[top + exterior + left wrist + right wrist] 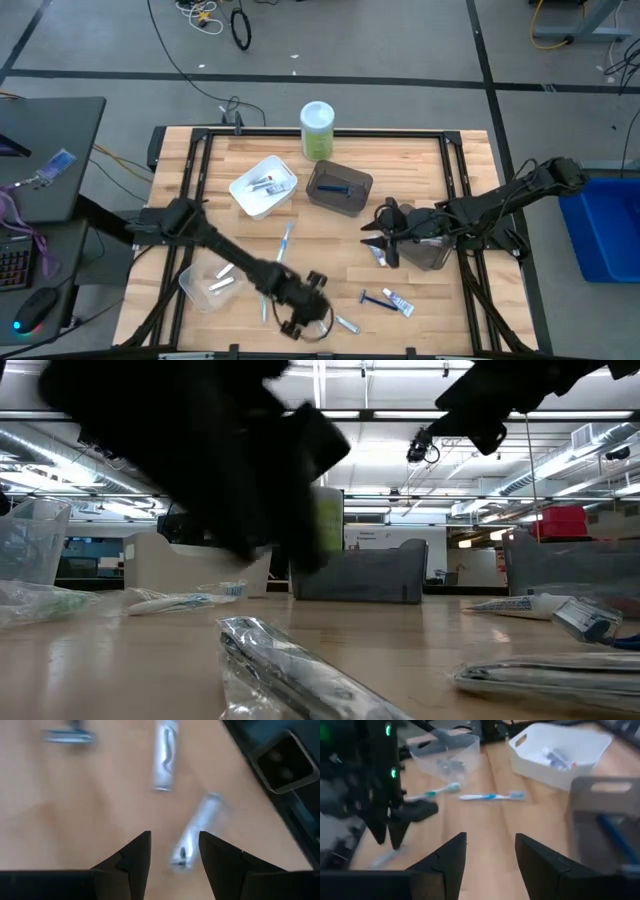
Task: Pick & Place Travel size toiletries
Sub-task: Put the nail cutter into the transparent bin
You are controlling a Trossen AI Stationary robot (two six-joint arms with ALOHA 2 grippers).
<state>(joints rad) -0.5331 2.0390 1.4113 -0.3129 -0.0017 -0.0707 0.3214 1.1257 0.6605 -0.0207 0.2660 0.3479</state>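
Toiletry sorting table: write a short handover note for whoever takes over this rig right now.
Left gripper: open, nothing held, low over a silver tube near the table's front edge.
Right gripper: open, empty, beside the dark bin.
Done: tubes in the white bin, a blue item in the grey bin, items in the clear bin.
Left: toothbrushes, a razor and tubes loose on the wood.

blurred silver tube, razor cut off
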